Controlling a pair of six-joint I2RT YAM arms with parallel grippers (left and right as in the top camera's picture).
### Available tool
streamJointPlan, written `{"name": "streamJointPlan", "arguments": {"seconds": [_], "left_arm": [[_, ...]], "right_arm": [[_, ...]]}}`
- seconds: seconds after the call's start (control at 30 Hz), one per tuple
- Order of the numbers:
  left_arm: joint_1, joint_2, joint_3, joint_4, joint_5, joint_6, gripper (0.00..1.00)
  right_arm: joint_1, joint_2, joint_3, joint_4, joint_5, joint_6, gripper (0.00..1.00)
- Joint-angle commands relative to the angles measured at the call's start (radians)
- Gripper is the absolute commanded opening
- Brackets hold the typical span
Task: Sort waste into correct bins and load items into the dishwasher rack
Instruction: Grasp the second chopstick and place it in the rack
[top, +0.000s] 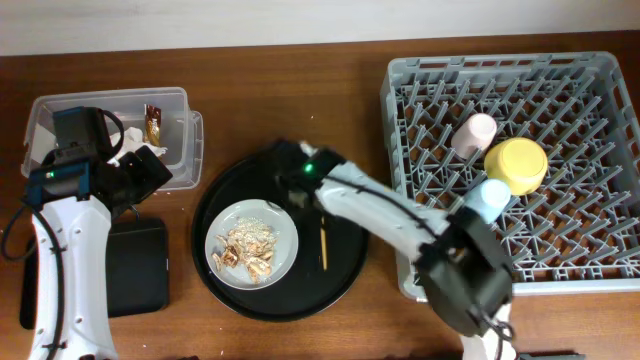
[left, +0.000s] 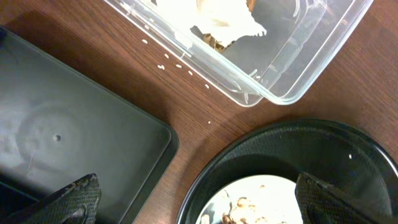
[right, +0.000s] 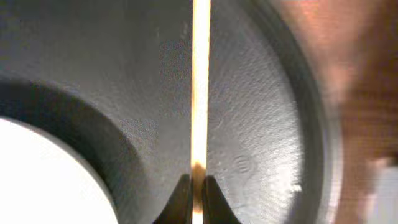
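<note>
Starting at the right wrist: the right gripper (right: 194, 202) has its fingers drawn together on a thin wooden chopstick (right: 200, 93), pinched close to one end, with the rest lying out over the round black tray (right: 261, 124). Finding: a grip this near the end gives little control. The stick may pivot or slide out on lifting, and a swing toward the grey plate (top: 252, 245) could scatter the food scraps (top: 248, 250) across the tray.

The left gripper (left: 202, 199) is spread wide and empty, above the gap between the flat black tray (left: 62, 143) and the round tray's rim. A descent from here risks striking either edge.

Pale specks (left: 171, 62) lie on the table beside the clear tub (left: 280, 87), which holds the tissue (left: 217, 18) and the wrapper (top: 153, 122).

Farthest out, the dishwasher rack (top: 400, 90) carries the pink cup (top: 477, 132), yellow bowl (top: 516, 165) and blue cup (top: 487, 198). The right arm crosses the rack's near corner, so a careless retreat could clip it.
</note>
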Motion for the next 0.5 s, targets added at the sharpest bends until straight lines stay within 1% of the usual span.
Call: {"name": "streamJointPlan", "arguments": {"seconds": [0.0, 0.03, 0.07, 0.13, 0.17, 0.2, 0.27, 0.3, 0.33, 0.43, 0.47], "left_arm": [[0.004, -0.004, 0.013, 0.002, -0.005, -0.008, 0.99], [0.004, -0.004, 0.013, 0.002, -0.005, -0.008, 0.99], [0.004, -0.004, 0.013, 0.002, -0.005, -0.008, 0.99], [0.004, -0.004, 0.013, 0.002, -0.005, -0.008, 0.99], [0.004, -0.004, 0.013, 0.002, -0.005, -0.008, 0.99], [0.004, -0.004, 0.013, 0.002, -0.005, -0.008, 0.99], [0.004, -0.004, 0.013, 0.002, -0.005, -0.008, 0.99], [0.004, -0.004, 0.013, 0.002, -0.005, -0.008, 0.99], [0.004, -0.004, 0.013, 0.002, -0.005, -0.008, 0.99], [0.004, -0.004, 0.013, 0.002, -0.005, -0.008, 0.99], [0.004, -0.004, 0.013, 0.002, -0.005, -0.008, 0.99]], "right_arm": [[-0.120, -0.180, 0.119, -0.061, 0.142, -0.164, 0.04], [-0.193, -0.227, 0.125, -0.054, 0.142, -0.275, 0.04], [-0.256, -0.247, 0.125, -0.049, 0.141, -0.348, 0.04], [-0.400, -0.237, 0.124, -0.034, 0.137, -0.445, 0.04], [-0.458, -0.224, 0.123, 0.004, 0.093, -0.539, 0.04], [-0.487, -0.211, 0.123, 0.030, 0.028, -0.595, 0.05], [-0.529, -0.178, 0.123, 0.065, -0.026, -0.593, 0.06], [-0.531, -0.161, 0.123, 0.071, -0.033, -0.593, 0.06], [-0.530, -0.135, 0.122, 0.077, -0.048, -0.593, 0.09], [-0.528, -0.057, 0.122, 0.079, -0.126, -0.593, 0.11], [-0.528, -0.047, 0.122, 0.075, -0.126, -0.593, 0.33]]}}
